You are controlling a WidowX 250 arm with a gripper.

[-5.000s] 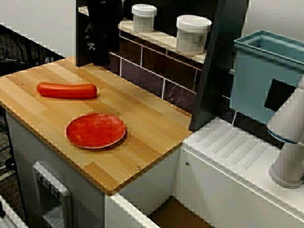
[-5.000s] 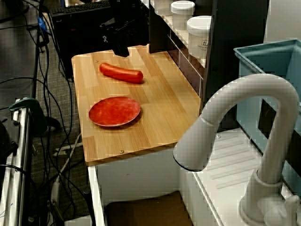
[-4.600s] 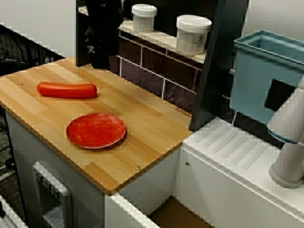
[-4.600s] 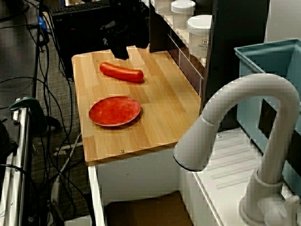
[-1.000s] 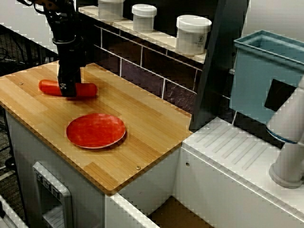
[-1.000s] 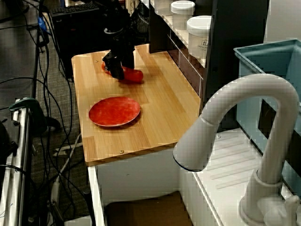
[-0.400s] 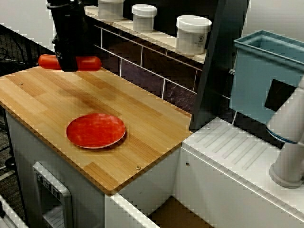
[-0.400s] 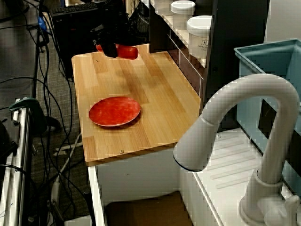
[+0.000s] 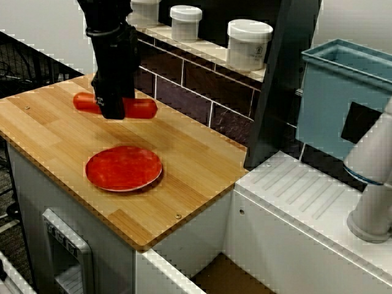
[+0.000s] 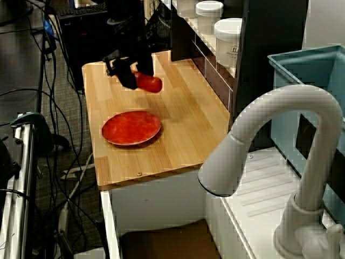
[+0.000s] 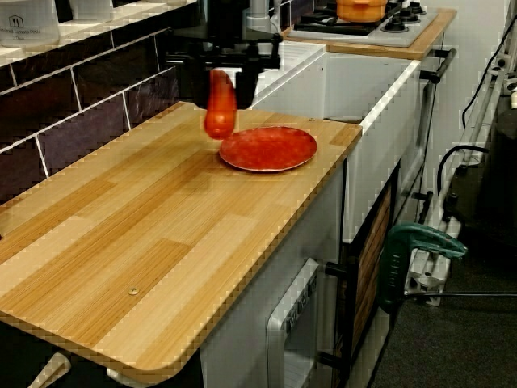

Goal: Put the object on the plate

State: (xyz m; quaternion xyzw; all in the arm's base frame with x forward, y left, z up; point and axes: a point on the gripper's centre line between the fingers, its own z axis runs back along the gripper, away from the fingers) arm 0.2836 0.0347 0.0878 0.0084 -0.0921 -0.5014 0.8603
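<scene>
Above the wooden counter (image 9: 184,153), the sausage (image 9: 139,108) is held clear of the surface, approx. horizontal, by the black gripper (image 9: 113,109), whose jaws are clamped round its middle w/ both ends protruding. The sausage is carried behind the red plate (image 9: 124,168), not over it; the plate lies empty nr the counter's front edge. Three white jars (image 9: 248,44) are seen on the shelf behind.

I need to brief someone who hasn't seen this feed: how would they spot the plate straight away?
Look at the wooden countertop to the left of the white sink unit. The plate lies flat near its front edge, below the gripper that holds the sausage in the air. It is round, shallow and glossy red; the only other red thing is that long sausage.
</scene>
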